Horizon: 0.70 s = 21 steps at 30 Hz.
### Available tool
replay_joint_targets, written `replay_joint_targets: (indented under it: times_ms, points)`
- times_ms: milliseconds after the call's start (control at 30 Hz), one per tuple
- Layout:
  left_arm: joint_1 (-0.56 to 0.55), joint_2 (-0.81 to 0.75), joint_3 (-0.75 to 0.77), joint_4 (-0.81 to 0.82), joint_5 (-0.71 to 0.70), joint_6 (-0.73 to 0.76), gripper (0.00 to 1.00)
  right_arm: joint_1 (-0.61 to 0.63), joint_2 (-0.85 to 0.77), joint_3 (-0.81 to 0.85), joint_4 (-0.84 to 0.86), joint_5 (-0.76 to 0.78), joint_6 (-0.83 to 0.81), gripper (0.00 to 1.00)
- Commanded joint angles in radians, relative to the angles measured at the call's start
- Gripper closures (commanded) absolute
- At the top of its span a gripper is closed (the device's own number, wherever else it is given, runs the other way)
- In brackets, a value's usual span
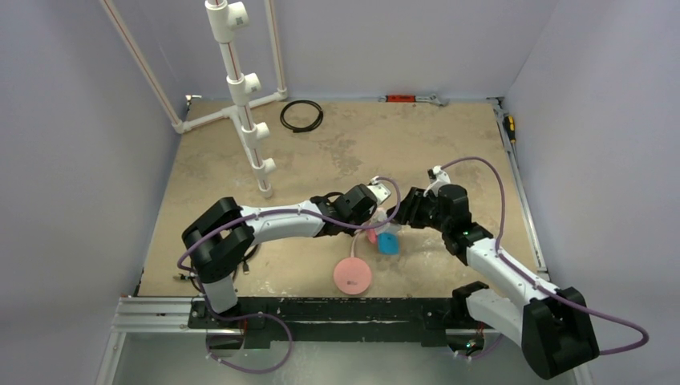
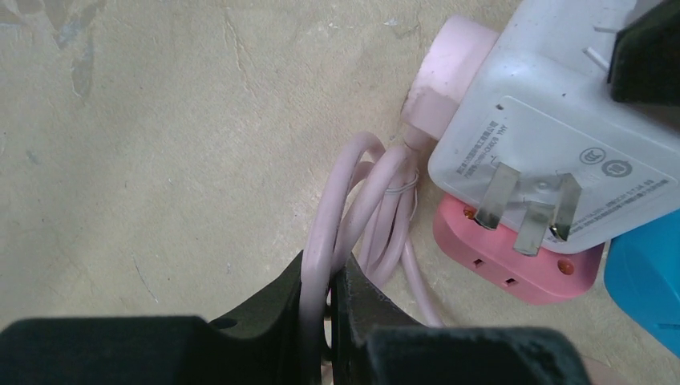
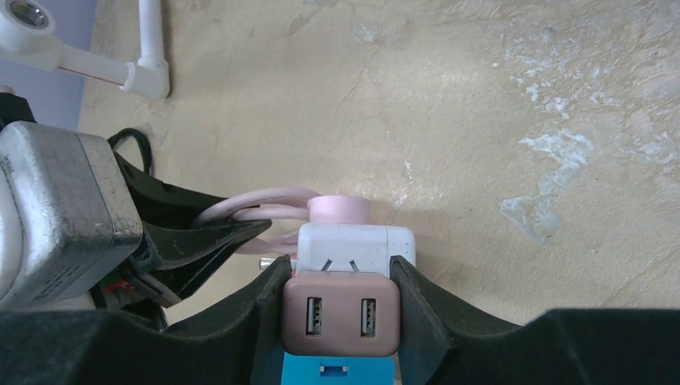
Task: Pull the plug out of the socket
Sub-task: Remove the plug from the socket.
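Up close, your right gripper (image 3: 341,269) is closed partway. Its black fingers flank a pink USB block (image 3: 341,314) and, just beyond it, the socket (image 3: 357,239), a white cube that it appears to clamp. A blue block (image 3: 337,370) lies just beside them. To its left, your left gripper (image 2: 327,277) is pinched tight on loops of pink cable (image 2: 353,200), not on the plug (image 3: 339,210), the round pink cap seated in the cube's far face. Pulling by the cable would likely strain it. Consider re-gripping on the cap itself, then hold the cube firm and draw straight out, away from the socket. Farther off, the tan table (image 3: 481,120) stretches to a white pipe stand (image 1: 240,88).
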Motion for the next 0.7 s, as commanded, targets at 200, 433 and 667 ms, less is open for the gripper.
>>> replay_joint_targets:
  times_ms: [200,433,667]
  points:
    - [0.006,0.010,-0.013,-0.148,-0.095,0.033,1.00,-0.002,-0.085,0.022,0.039,0.032,-0.021,1.00]
    - [0.025,0.017,-0.009,-0.166,-0.094,0.027,1.00,-0.017,-0.133,0.009,0.002,0.071,-0.001,1.00]
    - [0.028,0.021,-0.007,-0.176,-0.101,0.028,1.00,-0.031,-0.135,0.025,-0.005,0.035,0.027,1.00]
